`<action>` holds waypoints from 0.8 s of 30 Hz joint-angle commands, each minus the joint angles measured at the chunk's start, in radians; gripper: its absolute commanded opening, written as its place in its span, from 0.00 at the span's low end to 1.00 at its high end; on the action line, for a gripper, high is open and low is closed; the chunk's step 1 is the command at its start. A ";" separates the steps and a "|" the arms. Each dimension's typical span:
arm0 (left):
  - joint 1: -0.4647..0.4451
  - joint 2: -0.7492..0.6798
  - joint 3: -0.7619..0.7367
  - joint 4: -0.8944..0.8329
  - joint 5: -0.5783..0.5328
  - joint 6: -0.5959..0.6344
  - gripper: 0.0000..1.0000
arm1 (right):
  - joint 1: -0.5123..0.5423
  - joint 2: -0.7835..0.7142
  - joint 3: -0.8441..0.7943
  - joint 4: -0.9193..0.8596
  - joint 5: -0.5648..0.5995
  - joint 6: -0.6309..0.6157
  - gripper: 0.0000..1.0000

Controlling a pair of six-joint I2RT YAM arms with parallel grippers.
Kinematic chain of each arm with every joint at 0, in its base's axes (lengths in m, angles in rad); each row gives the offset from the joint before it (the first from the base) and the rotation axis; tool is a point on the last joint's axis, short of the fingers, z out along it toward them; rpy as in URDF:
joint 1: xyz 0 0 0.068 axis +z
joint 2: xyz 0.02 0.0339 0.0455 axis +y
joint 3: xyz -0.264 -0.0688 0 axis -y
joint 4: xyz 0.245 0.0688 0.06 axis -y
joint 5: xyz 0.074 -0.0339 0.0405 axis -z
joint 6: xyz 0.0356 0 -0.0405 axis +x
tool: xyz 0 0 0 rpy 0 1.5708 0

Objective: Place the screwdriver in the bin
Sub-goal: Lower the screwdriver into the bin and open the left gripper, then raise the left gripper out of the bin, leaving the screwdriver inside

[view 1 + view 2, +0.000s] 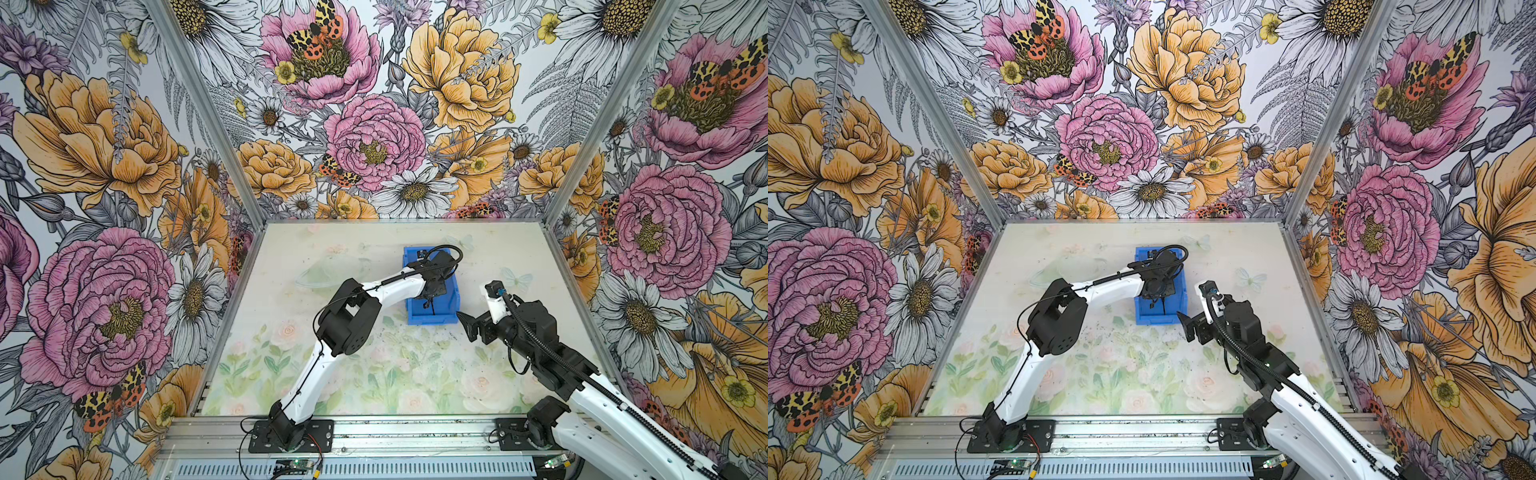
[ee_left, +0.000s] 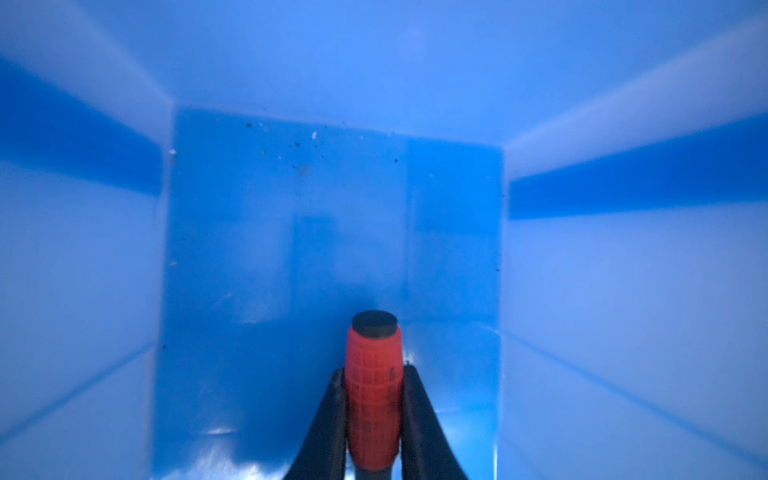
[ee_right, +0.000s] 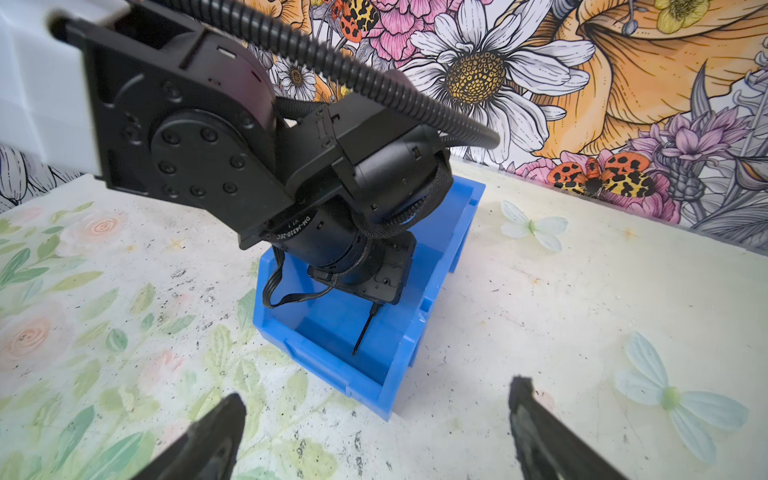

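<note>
Where the table shows in both top views, it is a pale sheet printed with faded roses, leaves and butterflies. It is closed on three sides by walls of large pink, orange and white flowers, with metal posts at the corners. Dark specks dot the sheet just in front of the bin. An aluminium rail carries both arm bases, well apart from the bin's low front lip.

The only writing that can be read is a label, DM-J4310-2EC, on the motor above the bin.

The left gripper reaches down inside the bin, its two fingers pressed against the red handle of the screwdriver. The handle's black end cap points toward the back of the bin, whose floor is bare apart from a few crumbs. In the right wrist view the thin shaft slants down toward the front lip; whether its tip touches the floor I cannot tell.

The right gripper hangs just beside the bin's front corner, its fingers spread wide and holding nothing. On every side of the bin the table lies open out to the walls.
</note>
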 commanded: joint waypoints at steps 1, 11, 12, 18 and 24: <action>0.008 0.035 0.010 -0.011 0.019 -0.014 0.14 | -0.005 0.000 -0.006 0.018 0.014 0.013 0.99; 0.002 0.034 0.012 -0.011 0.012 -0.019 0.31 | -0.009 0.000 -0.006 0.017 0.015 0.012 0.99; 0.003 0.031 0.012 -0.011 0.010 -0.016 0.33 | -0.009 -0.002 -0.006 0.016 0.014 0.013 1.00; 0.004 0.005 0.020 -0.011 0.003 -0.001 0.53 | -0.012 -0.003 -0.006 0.019 0.011 0.013 1.00; -0.010 -0.047 0.028 -0.019 -0.008 0.036 0.67 | -0.013 -0.005 -0.006 0.019 0.012 0.012 1.00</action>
